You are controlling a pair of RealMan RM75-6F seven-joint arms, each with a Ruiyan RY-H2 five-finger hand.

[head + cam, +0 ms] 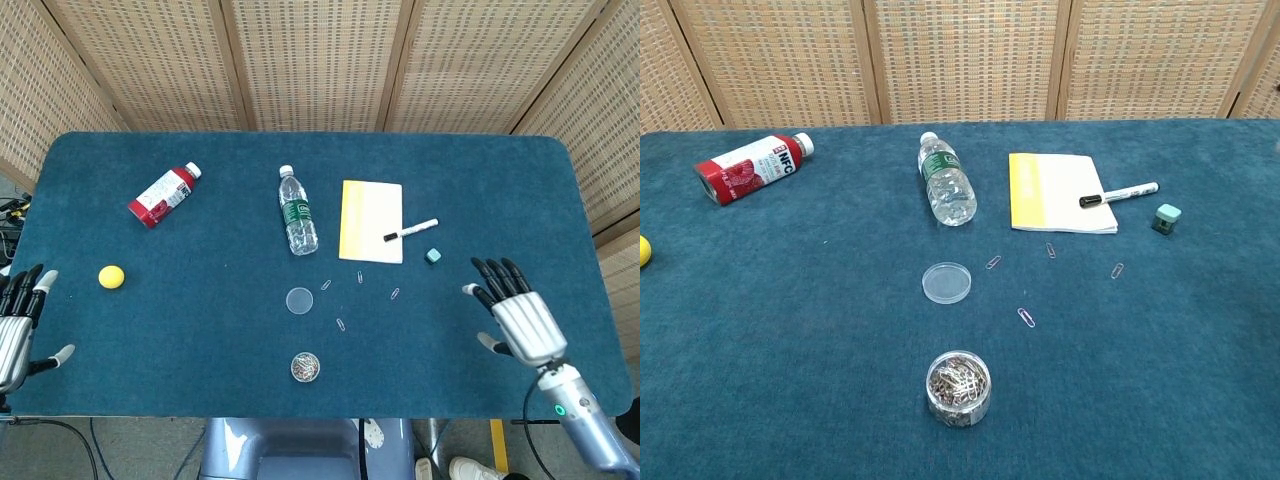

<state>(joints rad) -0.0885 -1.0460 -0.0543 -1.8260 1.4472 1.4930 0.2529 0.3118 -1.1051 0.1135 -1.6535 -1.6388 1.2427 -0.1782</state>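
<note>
Two bottles, one red [160,196] and one clear [297,212]. Four loose paper clips [1026,317]. One each: notepad [371,220], marker [411,230], yellow ball [111,277], clip jar [305,367], lid [299,300], green sharpener [433,256].

Red juice bottle [163,195] lying flat — yellow ball [111,277] nearby.

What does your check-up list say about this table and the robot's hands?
Surface: blue table, loose paper clips scattered on it.
Job's things: open jar of clips, its lid lying apart.
Clutter: water bottle and red bottle lying down; marker across notepad; yellow ball; small green block.
Hands: right hand over the table, fingers spread, empty; left hand at the table's edge, empty.
Cables: some at the left edge.
Surroundings: woven screens.
</note>
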